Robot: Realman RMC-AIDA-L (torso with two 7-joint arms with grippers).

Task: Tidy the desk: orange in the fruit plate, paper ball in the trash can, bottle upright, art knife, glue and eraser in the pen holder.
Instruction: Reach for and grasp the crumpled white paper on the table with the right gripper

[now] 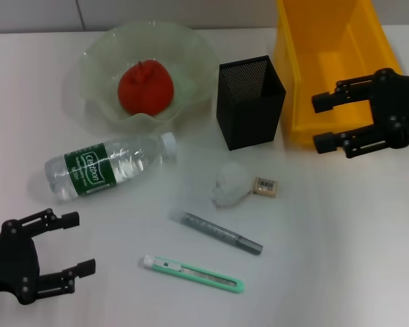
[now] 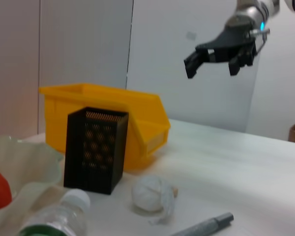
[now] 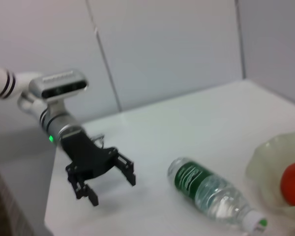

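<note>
You have one bottle [image 1: 108, 166] lying just ahead of the open, empty left gripper [image 1: 73, 244]; right gripper [image 1: 328, 122] spread over the one bin [image 1: 327, 41].

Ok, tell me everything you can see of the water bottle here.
The water bottle is clear plastic with a green label and a white cap. It lies on its side on the white table, cap toward the pen holder, just in front of the fruit plate. Neither gripper touches it.
</note>
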